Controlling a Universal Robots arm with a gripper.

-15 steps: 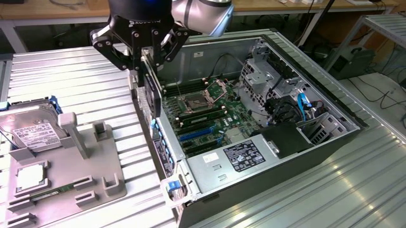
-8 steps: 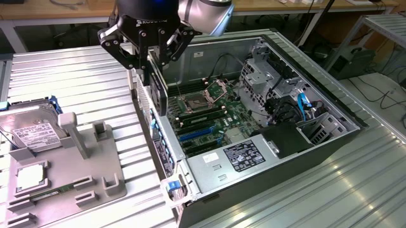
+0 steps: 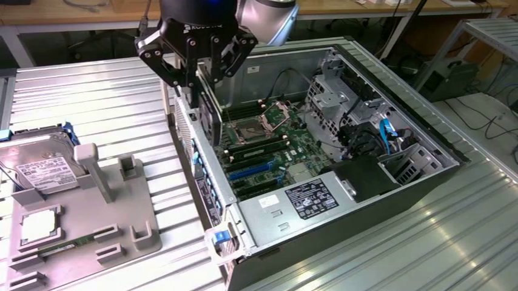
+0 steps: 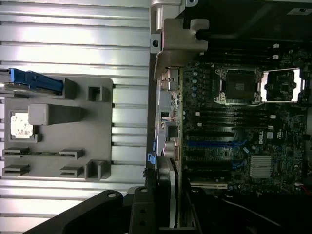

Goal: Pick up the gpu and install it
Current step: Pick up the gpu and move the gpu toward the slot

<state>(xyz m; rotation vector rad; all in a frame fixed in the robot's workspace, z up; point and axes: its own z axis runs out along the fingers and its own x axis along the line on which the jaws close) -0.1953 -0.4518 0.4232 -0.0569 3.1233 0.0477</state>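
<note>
The gpu (image 3: 212, 118) hangs upright, edge down, with my gripper (image 3: 198, 79) shut on its upper part. It hovers over the open computer case (image 3: 421, 139), by the rear wall on the exterior view's left, above the motherboard (image 3: 279, 154) and its blue expansion slots (image 3: 247, 170). In the wrist view the card is edge-on, its silver end bracket (image 4: 180, 41) is farthest from the camera, and my gripper (image 4: 168, 214) clamps it from both sides. The slots (image 4: 212, 144) lie just beside the card's edge. I cannot tell whether the card touches the board.
A grey parts fixture (image 3: 89, 212) stands on the ribbed metal table at the exterior view's left, holding a silver hard drive (image 3: 40, 170), a processor chip (image 3: 39, 224) and a memory stick (image 3: 65, 247). Inside the case are a CPU socket (image 3: 242, 130), cables and a drive cage (image 3: 340, 97).
</note>
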